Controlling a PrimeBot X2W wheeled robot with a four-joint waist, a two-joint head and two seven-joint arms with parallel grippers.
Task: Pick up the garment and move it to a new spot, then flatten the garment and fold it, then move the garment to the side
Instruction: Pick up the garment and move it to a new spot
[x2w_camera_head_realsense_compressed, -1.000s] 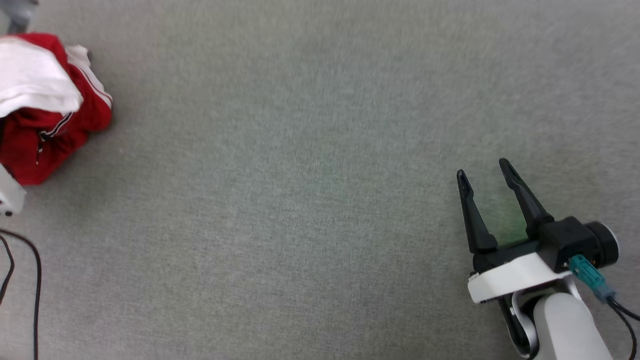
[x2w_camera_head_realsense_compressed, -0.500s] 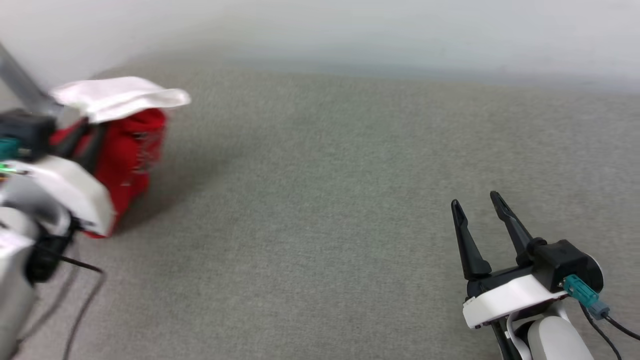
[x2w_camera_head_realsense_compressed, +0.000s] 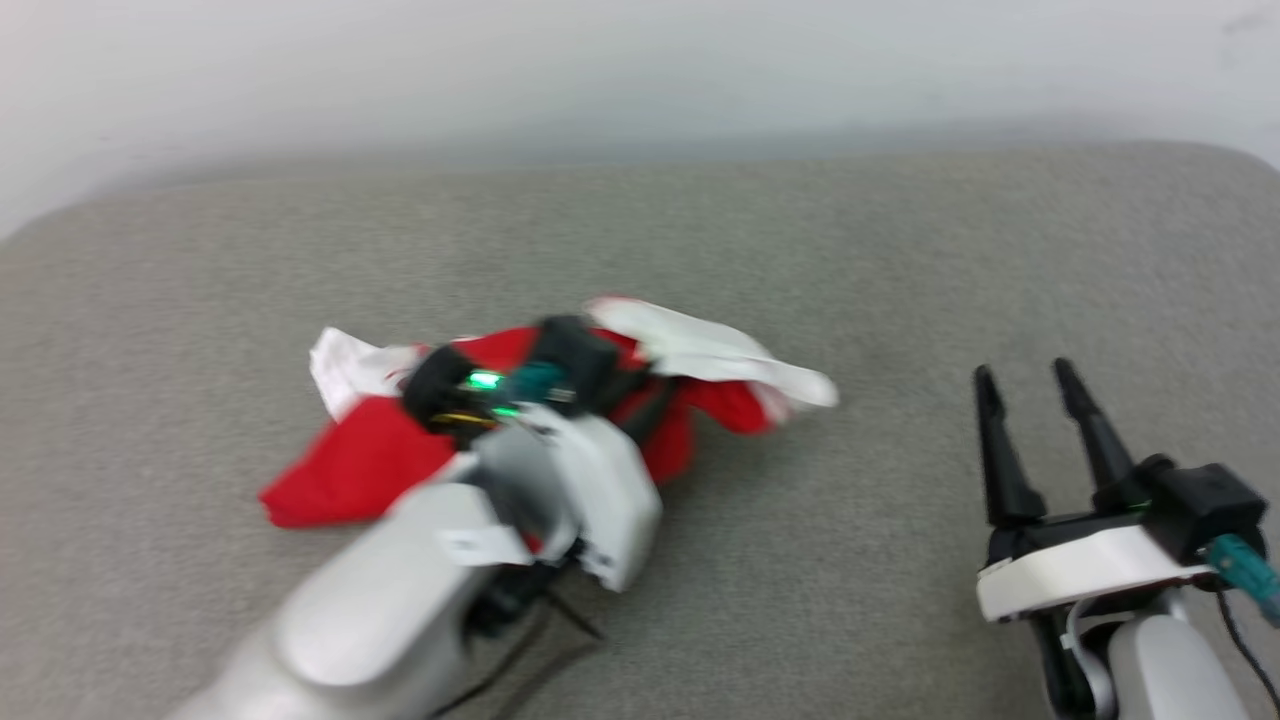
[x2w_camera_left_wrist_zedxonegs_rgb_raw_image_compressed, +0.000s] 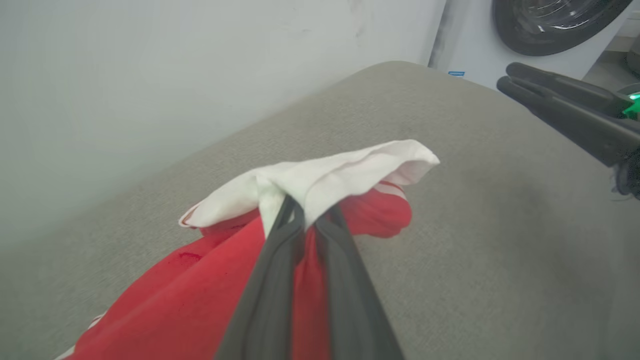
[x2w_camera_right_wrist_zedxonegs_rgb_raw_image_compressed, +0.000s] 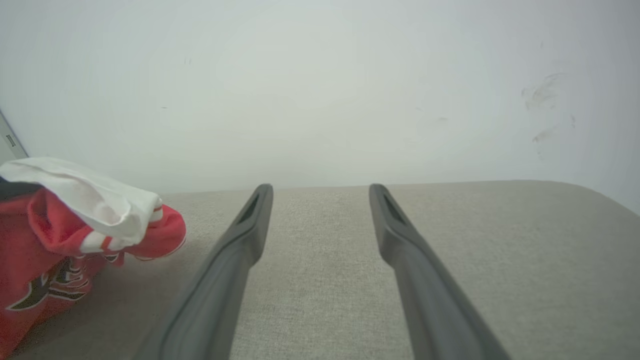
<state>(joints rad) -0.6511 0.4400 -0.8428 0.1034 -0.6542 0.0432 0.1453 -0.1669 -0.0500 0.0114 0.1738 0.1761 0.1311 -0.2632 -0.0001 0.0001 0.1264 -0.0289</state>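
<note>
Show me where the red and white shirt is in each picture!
Head view: the garment is middle-left, behind the left arm.
Left wrist view: bottom middle, pinched in the left tool.
Right wrist view: left edge.
Shared landmark: the open right tool, over the grey cushion.

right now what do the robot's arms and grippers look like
The left gripper and right gripper each have two long tapering dark fingers on a white mount. The right carries a teal cable connector; the left, a green light and pale grey forearm.
</note>
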